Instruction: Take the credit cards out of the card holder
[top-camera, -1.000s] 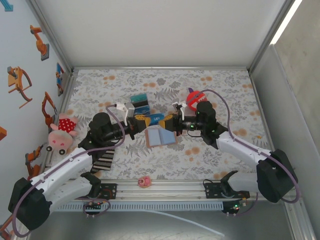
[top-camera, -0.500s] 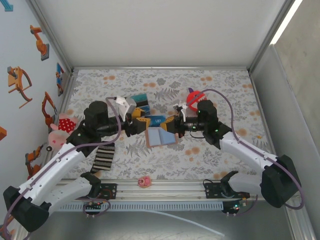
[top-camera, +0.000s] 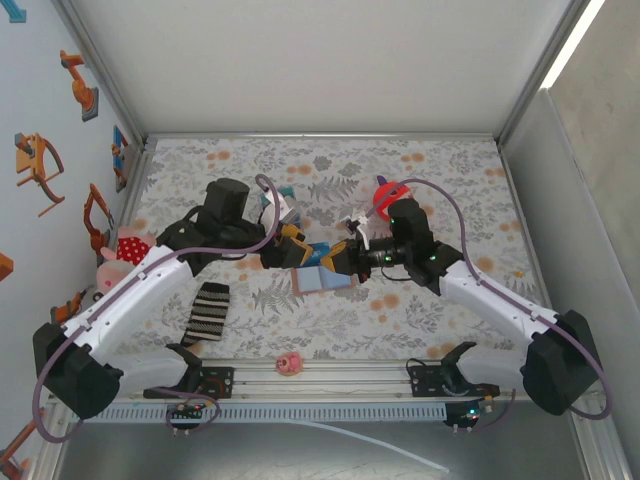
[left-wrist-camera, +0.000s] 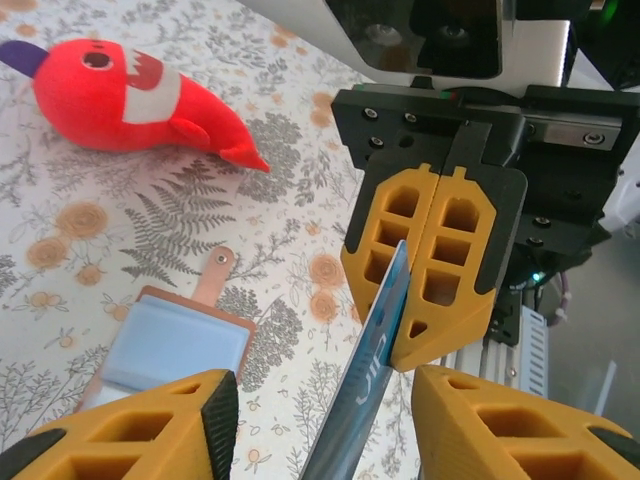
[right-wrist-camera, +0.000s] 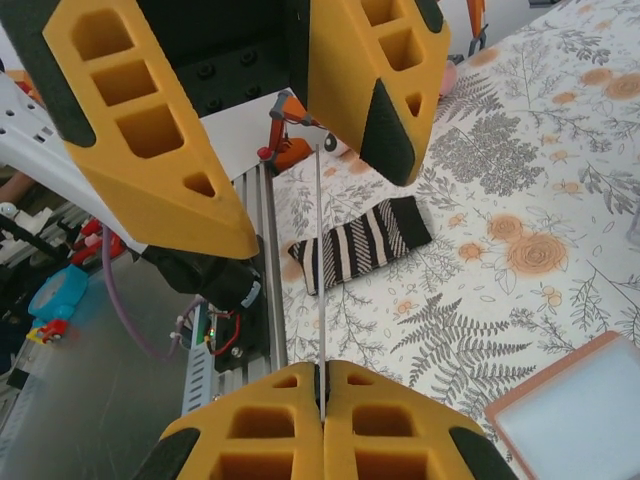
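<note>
The tan card holder (top-camera: 322, 279) lies open on the floral mat, blue faces up, its snap tab (left-wrist-camera: 215, 274) pointing away. A little above it, my right gripper (top-camera: 338, 259) is shut on a blue credit card (top-camera: 315, 252) marked VIP (left-wrist-camera: 372, 372). In the right wrist view the card (right-wrist-camera: 321, 270) shows edge-on, rising out of my shut right gripper (right-wrist-camera: 322, 388). My left gripper (top-camera: 290, 250) faces the right one and is open. Its fingers (right-wrist-camera: 150, 130) stand on either side of the card's free end without closing on it. In the left wrist view my left gripper (left-wrist-camera: 325, 398) straddles the card.
A red shark toy (top-camera: 386, 192) lies behind the right gripper. A black-and-white striped sock (top-camera: 207, 312) is under the left arm, a pig plush (top-camera: 124, 256) sits at the left wall, and a small pink figure (top-camera: 289, 362) rests by the front rail.
My left arm has lifted and swung its elbow toward the back, uncovering the sock. Both grippers and the card have dropped slightly toward the open holder.
</note>
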